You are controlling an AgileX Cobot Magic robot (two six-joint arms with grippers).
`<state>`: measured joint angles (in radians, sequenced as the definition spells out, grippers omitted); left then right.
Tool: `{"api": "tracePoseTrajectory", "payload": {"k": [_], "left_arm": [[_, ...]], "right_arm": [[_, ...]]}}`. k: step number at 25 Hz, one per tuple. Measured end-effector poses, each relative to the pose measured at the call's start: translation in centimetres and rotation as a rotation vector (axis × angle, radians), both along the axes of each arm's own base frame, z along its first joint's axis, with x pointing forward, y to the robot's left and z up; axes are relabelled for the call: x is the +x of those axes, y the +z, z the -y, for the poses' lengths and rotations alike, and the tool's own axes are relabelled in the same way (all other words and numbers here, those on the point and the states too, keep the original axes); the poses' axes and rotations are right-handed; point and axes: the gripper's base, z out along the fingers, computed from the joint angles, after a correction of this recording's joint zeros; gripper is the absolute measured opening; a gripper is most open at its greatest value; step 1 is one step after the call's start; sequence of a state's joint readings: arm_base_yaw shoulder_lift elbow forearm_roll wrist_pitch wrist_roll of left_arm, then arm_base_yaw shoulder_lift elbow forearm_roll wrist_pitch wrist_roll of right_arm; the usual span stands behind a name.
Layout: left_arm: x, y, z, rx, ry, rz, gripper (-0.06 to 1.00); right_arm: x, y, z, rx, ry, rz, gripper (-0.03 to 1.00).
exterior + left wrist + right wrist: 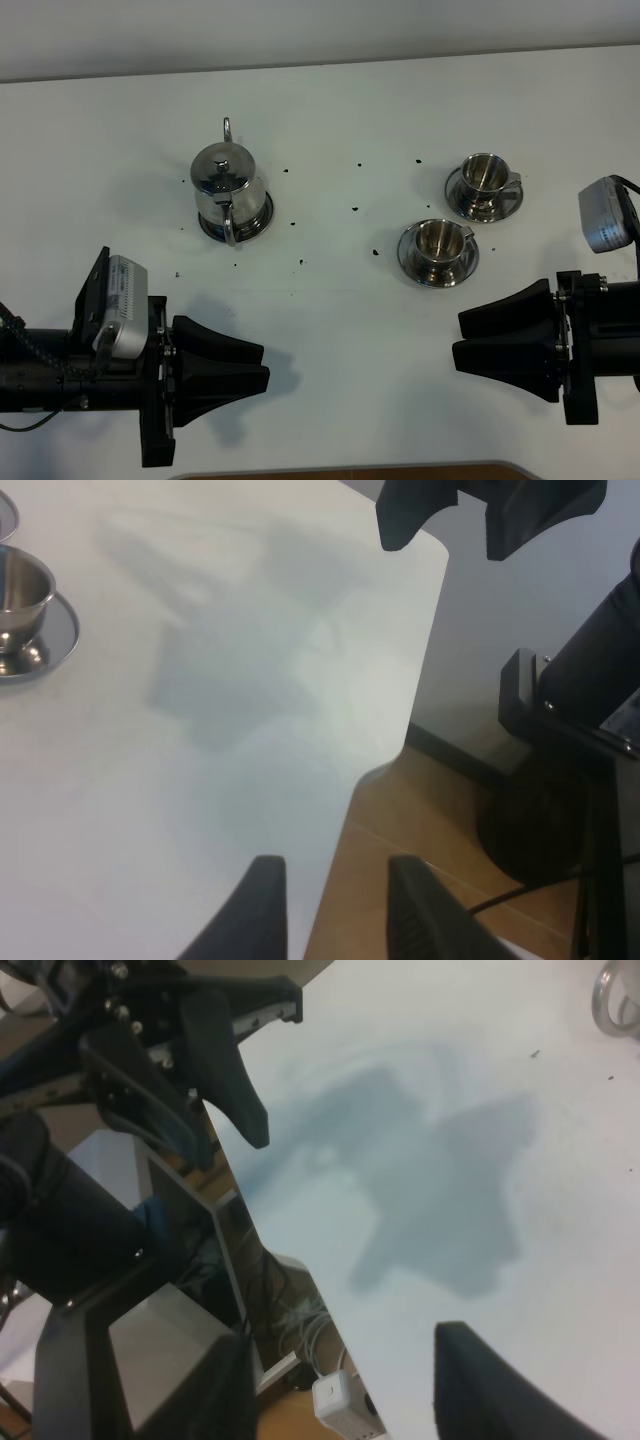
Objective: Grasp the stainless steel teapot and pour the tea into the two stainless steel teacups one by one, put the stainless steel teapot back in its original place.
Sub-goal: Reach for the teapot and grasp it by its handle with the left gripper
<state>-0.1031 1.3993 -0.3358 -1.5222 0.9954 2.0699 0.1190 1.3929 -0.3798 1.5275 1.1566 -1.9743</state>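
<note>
Steel teapot: spout rearward (handle frontward).

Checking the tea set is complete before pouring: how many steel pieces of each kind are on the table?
Teapot: 1
Teacups: 2
Saucers: 2
Coaster under the teapot: 1
Total: 6
</note>
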Motion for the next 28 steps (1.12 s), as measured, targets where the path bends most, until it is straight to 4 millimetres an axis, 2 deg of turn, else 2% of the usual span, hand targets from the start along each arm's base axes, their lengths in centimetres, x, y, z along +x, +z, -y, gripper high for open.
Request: {"api": "tracePoseTrajectory", "payload": {"k": [28], "left_arm": [[0.01,0.01,0.0,-0.001,0.002,-0.001,0.3]], "right_arm": [[0.23,0.17,-0.03,0.021,-0.028,-0.004,0.41]]}}
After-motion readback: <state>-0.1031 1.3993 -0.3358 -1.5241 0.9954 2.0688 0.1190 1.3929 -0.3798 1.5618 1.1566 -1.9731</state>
